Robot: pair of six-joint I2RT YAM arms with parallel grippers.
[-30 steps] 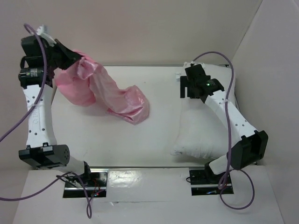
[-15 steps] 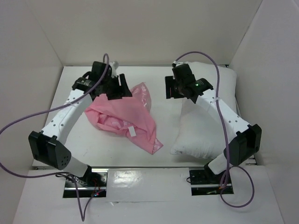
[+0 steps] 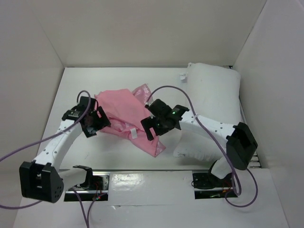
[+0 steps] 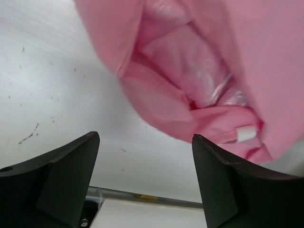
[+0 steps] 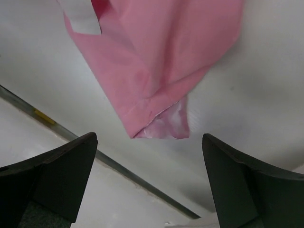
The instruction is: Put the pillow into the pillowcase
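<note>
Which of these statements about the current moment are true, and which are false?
1. The plump white rectangular pillow is inside the thin pink fabric pillowcase. False: the pillow lies bare to the pillowcase's right.
2. The left hand is open and holds nothing. True.
3. The right hand is shut on the pillowcase. False: it is open, over the pillowcase's near corner.
4. The pillowcase lies crumpled on the white table. True.

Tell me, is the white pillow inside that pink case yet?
Out. The pillow lies bare and uncovered on the right; the pillowcase sits crumpled to its left, apparently empty.
</note>
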